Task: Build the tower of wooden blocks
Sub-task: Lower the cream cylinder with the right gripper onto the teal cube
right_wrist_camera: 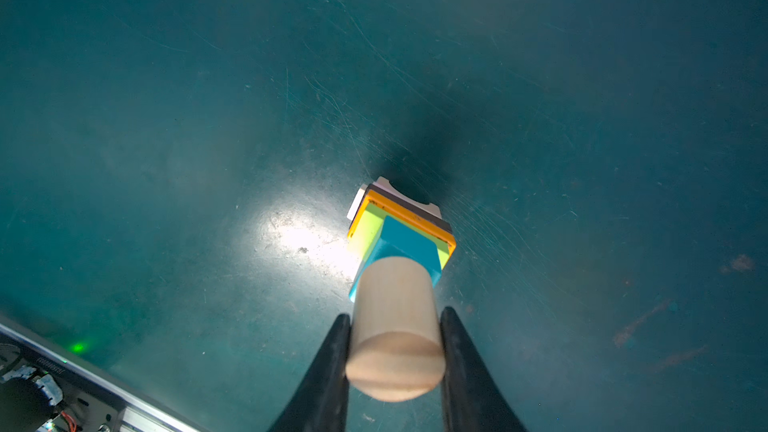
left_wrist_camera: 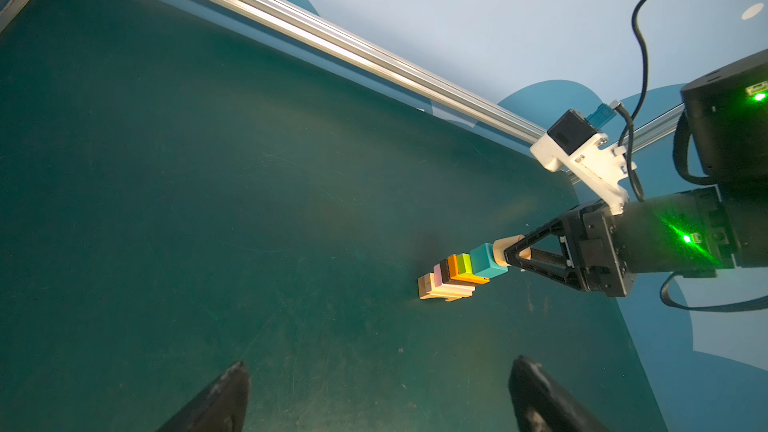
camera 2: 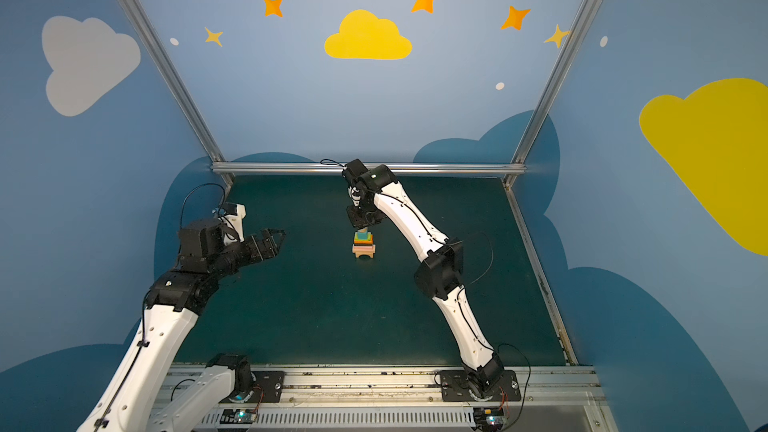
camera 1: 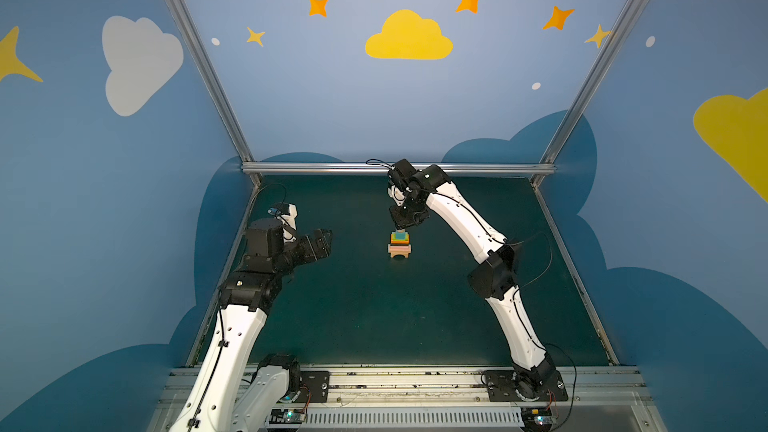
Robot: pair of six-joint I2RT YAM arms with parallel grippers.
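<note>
The wood block tower (camera 1: 400,248) (camera 2: 364,248) stands mid-table in both top views. In the left wrist view it reads from the mat up: tan arch (left_wrist_camera: 428,290), pink (left_wrist_camera: 437,275), dark brown (left_wrist_camera: 444,268), orange (left_wrist_camera: 455,271), lime green (left_wrist_camera: 464,263), teal cube (left_wrist_camera: 486,261). The tan cylinder (right_wrist_camera: 395,326) (left_wrist_camera: 502,248) rests on end on the teal cube (right_wrist_camera: 409,243). My right gripper (right_wrist_camera: 395,314) (camera 1: 401,226) comes straight down over the tower and is shut on the cylinder's sides. My left gripper (left_wrist_camera: 380,365) (camera 1: 326,243) hangs open and empty, well left of the tower.
The green mat (camera 1: 374,317) is ringed by aluminium rails, one along the back (camera 1: 399,168) and one across the front (camera 1: 415,380). The right arm's elbow (camera 1: 494,272) sits right of the tower. Blue walls close in three sides.
</note>
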